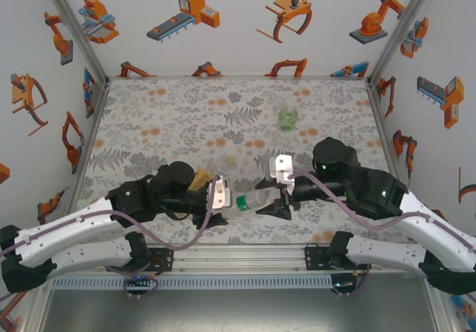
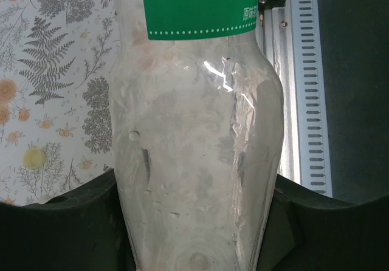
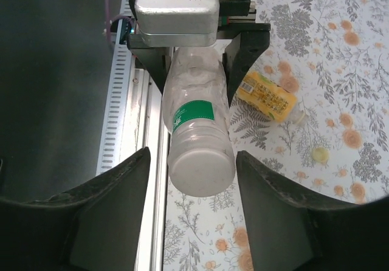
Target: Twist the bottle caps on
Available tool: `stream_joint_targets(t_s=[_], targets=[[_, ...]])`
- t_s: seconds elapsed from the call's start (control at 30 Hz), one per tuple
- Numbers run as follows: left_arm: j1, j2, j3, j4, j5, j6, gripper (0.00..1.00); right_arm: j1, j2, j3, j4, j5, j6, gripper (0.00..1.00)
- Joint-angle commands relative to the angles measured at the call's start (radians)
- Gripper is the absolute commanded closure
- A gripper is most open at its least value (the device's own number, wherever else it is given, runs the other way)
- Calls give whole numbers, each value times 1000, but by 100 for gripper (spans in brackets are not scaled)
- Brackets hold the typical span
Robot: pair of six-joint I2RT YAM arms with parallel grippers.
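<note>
1. The left jaws are clamped on the clear bottle. They hold it tilted above the near edge of the counter, with its round end pointing right, toward the other arm.
2. The right jaws stand partly open, their fingers on either side of that end. A gap shows on both sides, so nothing is gripped there.
3. I cannot tell whether the pale end is a seated cap or the bottle's bare base. That is worth settling before any turn.
4. The step in hand looks like closing on that end and twisting. Centre the right jaws on the bottle's axis first, so the squeeze does not shove it sideways in the left grip.
5. Squeeze lightly, since the thin clear wall will probably dent. Let the left side hold firm while the right turns.
6. A loose pale cap lies on the counter near the orange-yellow bottle, which lies on its side. The squat green bottle stands farther back, well apart.
</note>
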Motion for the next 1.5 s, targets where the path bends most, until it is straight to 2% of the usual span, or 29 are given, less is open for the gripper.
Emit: stream_joint_targets(t_s=[0.0, 0.2, 0.3, 0.47, 0.63, 0.67, 0.77, 0.8, 0.9, 1.0, 1.3, 1.37, 1.47], targets=[[0, -4, 33, -11, 23, -8, 87, 3, -12, -8, 42, -31, -5, 51], [1, -9, 33, 1, 19, -7, 87, 2, -14, -20, 41, -2, 46, 66], [1, -17, 27, 26, 13, -8, 87, 2, -26, -43, 72, 55, 162, 75], [1, -31, 1, 85, -25, -9, 87, 2, -65, -115, 173, 210, 557, 88], [0, -29, -8, 100, -80, 8, 87, 3, -65, -130, 113, 424, 1125, 100], [0, -29, -11, 104, -89, 11, 87, 2, -56, -123, 90, 433, 1218, 100], [0, -26, -21, 129, -118, 14, 87, 2, -16, -96, -5, 417, 1500, 88], [1, -24, -23, 139, -123, 15, 87, 3, -8, -100, -10, 406, 1590, 87], [1, -16, -30, 164, -132, 19, 87, 2, 8, -145, 92, 357, 1723, 86], [1, -6, -31, 172, -128, 19, 87, 2, 32, -106, 59, 353, 1665, 76], [1, -26, -47, 159, -65, 3, 84, 2, -22, -4, 50, 507, 1260, 36], [1, -36, -53, 160, -55, 0, 84, 1, -56, -27, 126, 519, 1168, 32], [0, -48, -57, 155, -36, -5, 84, 2, -109, -79, 287, 480, 979, 33]])
